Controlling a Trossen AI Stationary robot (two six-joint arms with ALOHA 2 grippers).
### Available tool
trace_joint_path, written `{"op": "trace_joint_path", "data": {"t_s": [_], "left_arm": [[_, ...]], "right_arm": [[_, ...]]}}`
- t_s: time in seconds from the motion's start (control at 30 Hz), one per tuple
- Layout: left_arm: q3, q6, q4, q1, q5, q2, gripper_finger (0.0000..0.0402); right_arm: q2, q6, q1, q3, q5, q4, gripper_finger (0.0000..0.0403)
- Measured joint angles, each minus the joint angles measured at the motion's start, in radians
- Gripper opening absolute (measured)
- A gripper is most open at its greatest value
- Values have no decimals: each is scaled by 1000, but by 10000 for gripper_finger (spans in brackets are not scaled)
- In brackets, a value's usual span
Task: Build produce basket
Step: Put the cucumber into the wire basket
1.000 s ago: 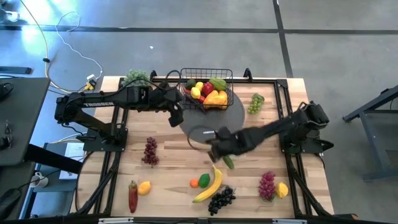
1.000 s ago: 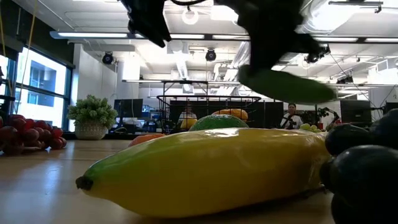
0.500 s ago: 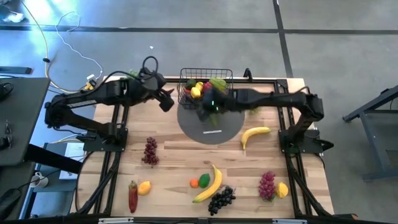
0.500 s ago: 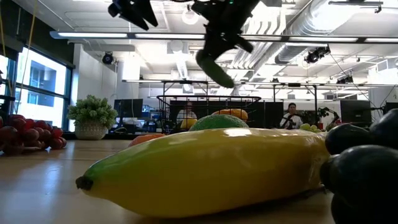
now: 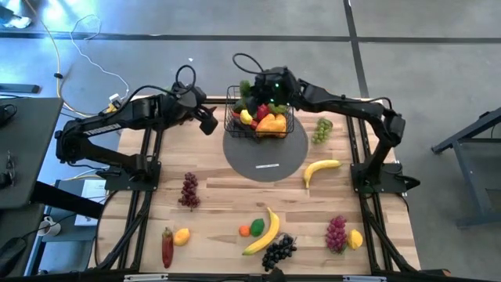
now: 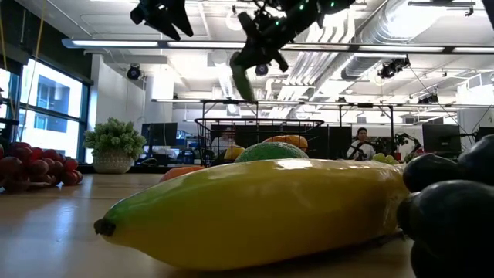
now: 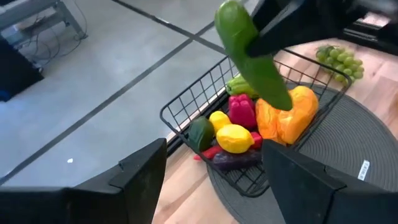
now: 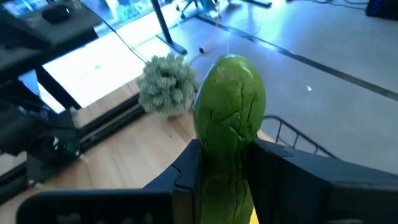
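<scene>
The black wire basket [image 5: 261, 117] stands on the grey round mat at the table's far middle. It holds a lemon [image 7: 235, 137], a red pepper [image 7: 241, 109], an orange piece [image 7: 289, 116] and an avocado [image 7: 200, 132]. My right gripper [image 5: 260, 88] hovers over the basket's far left corner, shut on a green cucumber [image 7: 252, 56], which also shows in the right wrist view [image 8: 230, 127] and the low view [image 6: 241, 77]. My left gripper [image 5: 209, 123] is open, in the air just left of the basket [image 7: 180, 107], touching nothing. My right gripper pinches the cucumber between its two fingers [image 8: 186, 174], about its middle [image 7: 256, 45], and the fingers lie across it. The cucumber is lifted clear above the basket and tilted. Its free end [image 8: 231, 68] sticks out past the fingers.
More produce lies on the wood: two bananas [image 5: 321, 168] [image 5: 264, 232], green grapes [image 5: 321, 130], purple grapes [image 5: 189, 189] [image 5: 336, 232], black grapes [image 5: 278, 252], lemons [image 5: 356, 239] [image 5: 182, 235] and a red pepper [image 5: 167, 247]. A pale leafy bunch [image 8: 165, 84] stands at the far left corner.
My right gripper has carried the cucumber from low over the table's middle, up and toward the far edge, to above the basket. The cucumber has tipped from nearly level to slanting steeply down. My left gripper has drawn back from the mat toward the table's left and far edge.
</scene>
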State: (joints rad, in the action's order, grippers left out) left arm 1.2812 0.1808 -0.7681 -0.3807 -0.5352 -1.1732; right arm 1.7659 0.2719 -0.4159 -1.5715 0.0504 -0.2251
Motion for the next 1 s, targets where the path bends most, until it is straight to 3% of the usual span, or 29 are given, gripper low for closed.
{"op": "trace_joint_path", "data": {"t_s": [0.53, 1.0], "left_arm": [[0, 106, -12, -30, 0, 1, 252], [0, 72, -20, -33, -30, 1, 252]], "right_arm": [[212, 132, -33, 1, -9, 180, 64], [308, 434, -50, 1, 10, 208, 68]]}}
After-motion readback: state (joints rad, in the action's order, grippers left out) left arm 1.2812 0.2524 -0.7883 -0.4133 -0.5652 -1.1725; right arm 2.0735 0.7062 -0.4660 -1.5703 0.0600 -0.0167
